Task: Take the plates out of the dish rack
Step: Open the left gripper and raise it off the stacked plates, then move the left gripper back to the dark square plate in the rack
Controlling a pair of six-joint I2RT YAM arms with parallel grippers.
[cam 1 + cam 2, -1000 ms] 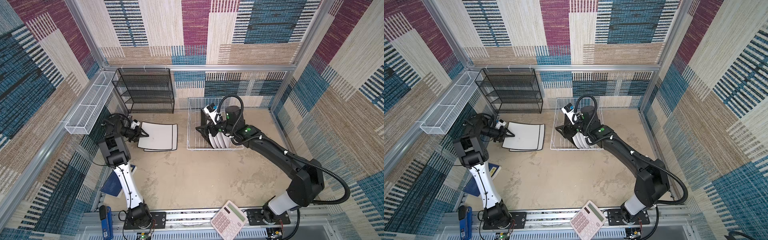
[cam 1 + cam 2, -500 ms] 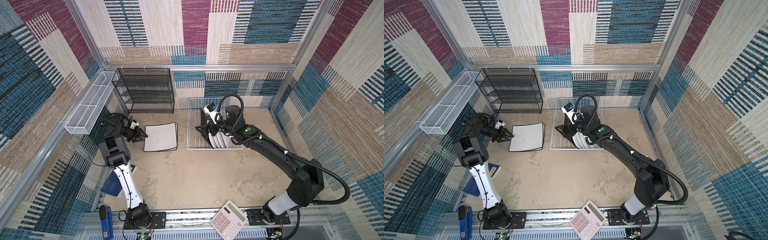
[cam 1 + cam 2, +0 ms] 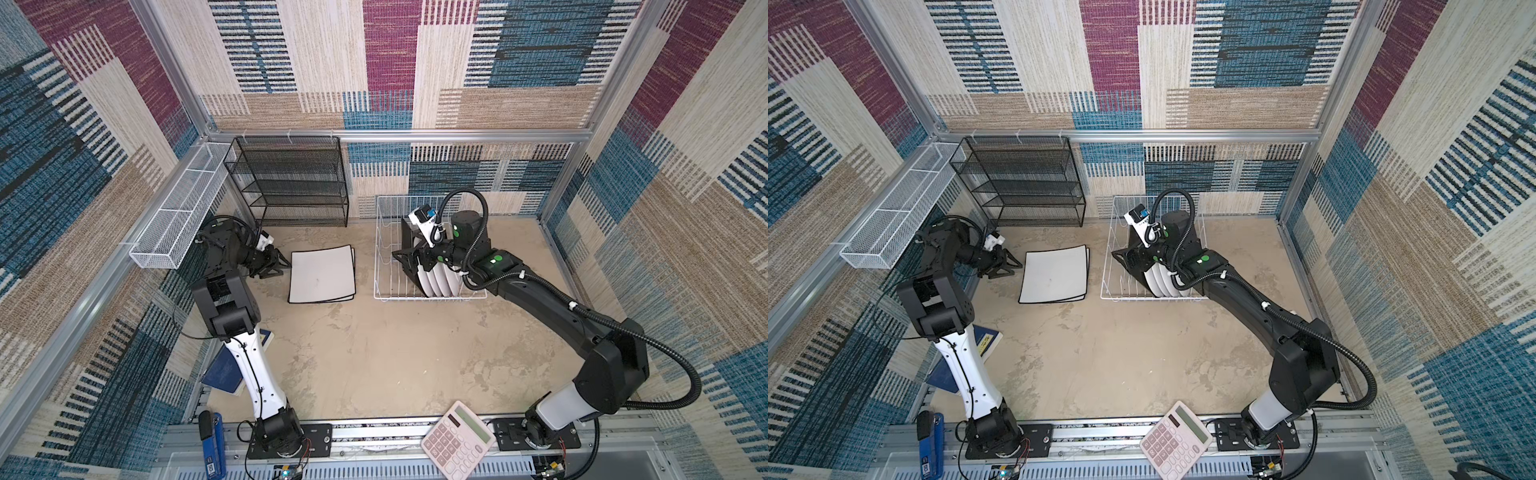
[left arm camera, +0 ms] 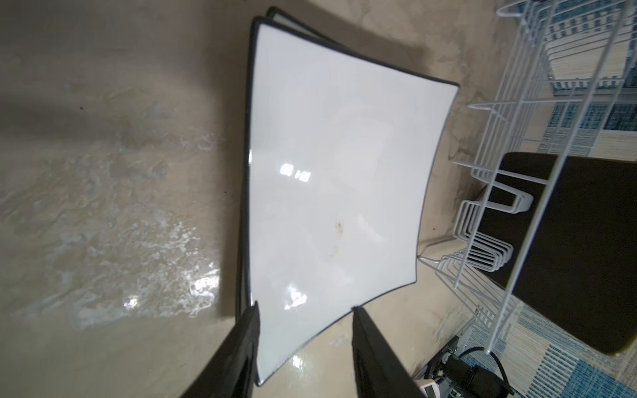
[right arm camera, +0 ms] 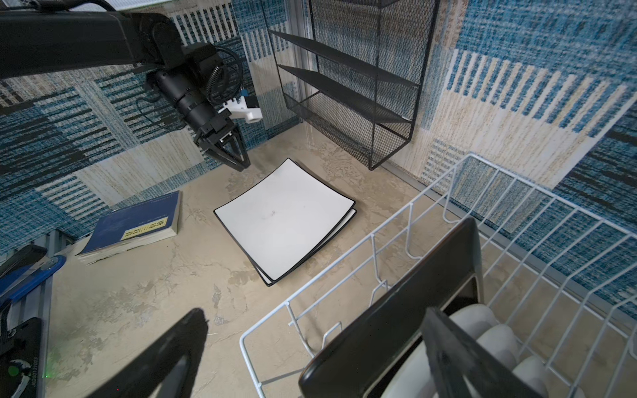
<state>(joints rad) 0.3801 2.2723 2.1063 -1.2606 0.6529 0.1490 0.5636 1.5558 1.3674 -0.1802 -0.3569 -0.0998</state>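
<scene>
Plates counted: seven; two large white plates [image 3: 322,274] with dark edges, stacked flat on the desk [image 3: 374,361]; one black square plate [image 5: 396,327] and four round white plates [image 3: 440,282], on edge in the right part of the dish rack [image 3: 388,286], black one leftmost.

Left end effector [image 3: 284,269]: fingers apart, gripping nothing; hovers just beside the stack's left edge, clear of it. Right end effector [image 5: 314,312]: fingers wide apart, above the standing plates, neither finger down beside the black square plate; not clamped; contact cannot be told.

Edges: upper plate of the stack slightly skewed, lower rim showing along the near and right sides; stack's right edge near the rack's left wall, apart, with a bare strip of desk between; wide bare desk from there toward the arm bases.

Surroundings: one black mesh shelf [image 3: 291,183] behind the stack, at the rear wall; one white mesh basket [image 3: 174,224] along the left wall; one blue book [image 5: 134,224] by the left arm; one calculator [image 3: 457,440] at the front rail. In the way: flaring wire walls and upright prongs around the standing plates.
</scene>
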